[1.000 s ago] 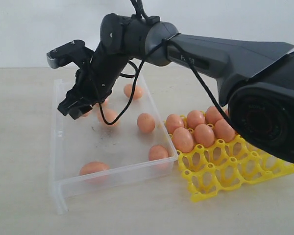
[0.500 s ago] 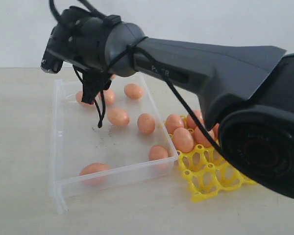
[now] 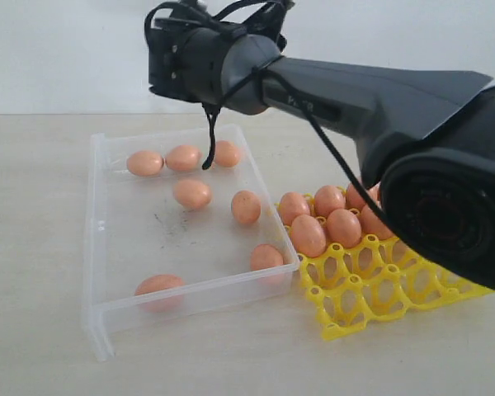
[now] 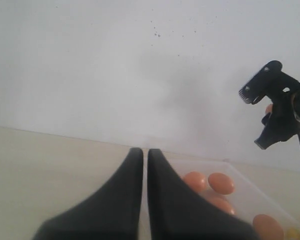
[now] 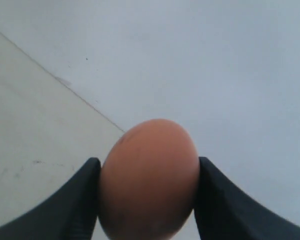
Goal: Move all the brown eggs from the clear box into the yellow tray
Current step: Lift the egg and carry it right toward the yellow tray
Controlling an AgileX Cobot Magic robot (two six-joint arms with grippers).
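My right gripper (image 5: 148, 165) is clamped on one egg (image 5: 149, 200). The two dark fingers (image 5: 75, 200) stand well apart and press its opposite flanks. The egg's long axis runs along the fingers, crosswise to the squeeze, with one rounded end pointing out past the tips. I cannot tell whether that is the blunt or the narrow end. Its shell is faintly speckled. Behind it I see only pale table (image 3: 33, 272) and white wall (image 4: 90, 60).

From the exterior view, the gripper itself is hidden behind the wrist. The wrist hangs high above the far end of the box (image 3: 200, 295), well clear of its walls. A black cable (image 3: 208, 142) dangles from the wrist in front of the far row of eggs.

Seven eggs (image 3: 192, 194) lie loose on the box floor: three along the far wall, two near the middle, and two by the near wall. They lie on their sides, pointing different ways.

The tray (image 3: 371, 307) sits just beside the box's right wall. At least six eggs (image 3: 308, 235) stand in its far cups, and the near cups are open. The right arm (image 3: 379, 91) blocks my view of the tray's far corner.

My left gripper (image 4: 145, 150) is high beside the box, with its fingers nearly together and nothing between them.
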